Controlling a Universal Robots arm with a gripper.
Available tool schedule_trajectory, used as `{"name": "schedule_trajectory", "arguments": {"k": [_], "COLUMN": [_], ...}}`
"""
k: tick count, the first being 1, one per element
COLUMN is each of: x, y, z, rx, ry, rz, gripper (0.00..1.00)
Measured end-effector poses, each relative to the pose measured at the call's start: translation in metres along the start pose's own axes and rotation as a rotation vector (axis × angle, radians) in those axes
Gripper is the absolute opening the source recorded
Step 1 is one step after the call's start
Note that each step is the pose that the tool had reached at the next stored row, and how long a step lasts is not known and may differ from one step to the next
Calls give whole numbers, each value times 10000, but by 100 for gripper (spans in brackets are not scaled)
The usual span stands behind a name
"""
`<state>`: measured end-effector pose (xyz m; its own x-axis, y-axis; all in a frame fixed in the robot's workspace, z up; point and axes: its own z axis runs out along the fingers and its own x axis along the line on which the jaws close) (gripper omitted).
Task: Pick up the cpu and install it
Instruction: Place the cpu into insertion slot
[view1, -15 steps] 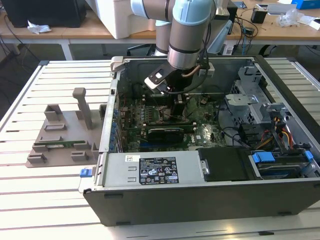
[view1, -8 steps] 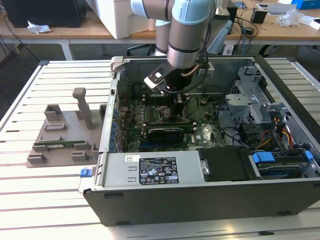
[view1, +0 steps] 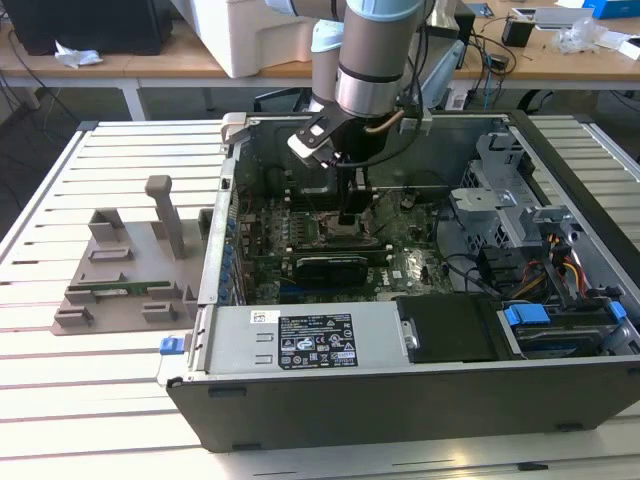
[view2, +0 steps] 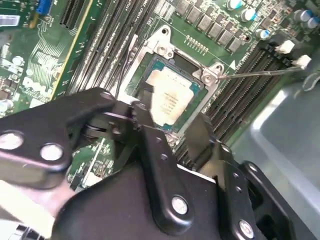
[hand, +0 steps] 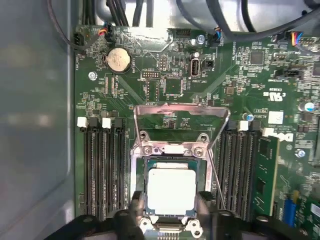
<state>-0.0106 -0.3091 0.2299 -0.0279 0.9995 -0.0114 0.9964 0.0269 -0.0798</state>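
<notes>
While in socket, shiny square cpu.

One cpu under the tool, one socket frame beyond it, one coin battery, one memory stick.

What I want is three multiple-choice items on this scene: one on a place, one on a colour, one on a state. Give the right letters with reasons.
1. Where does the cpu lie?
A. On the grey tray outside the case
B. In the socket on the motherboard
C. On the power supply

2. What colour is the motherboard?
A. Green
B. Red
C. Blue

3. How does the socket's metal frame stand?
A. Shut over the cpu
B. Taken off
C. Swung open

1 B: both wrist views show its silver top lying inside the socket.
2 A: the board is green in every view.
3 C: the frame is tilted back, leaving the cpu's top bare.
</notes>
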Motion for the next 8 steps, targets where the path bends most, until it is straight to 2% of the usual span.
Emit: {"name": "schedule_trajectory", "arguments": {"k": [1, 2, 3, 4, 5, 6, 7, 8], "x": [-1, -1, -2, -2, -3, -3, -3, -4], "y": [-4, -11, -16, -19, -21, -23, -27, -28], "z": [-54, -140, -193, -229, -261, -284, -332, -347], "rx": [0, 0, 1, 0, 0, 0, 0, 1], "ry": [0, 1, 0, 0, 0, 0, 0, -1], "rz": [0, 1, 1, 2, 1, 0, 0, 1], "gripper": [48, 36, 30, 18, 18, 12, 11, 11]}}
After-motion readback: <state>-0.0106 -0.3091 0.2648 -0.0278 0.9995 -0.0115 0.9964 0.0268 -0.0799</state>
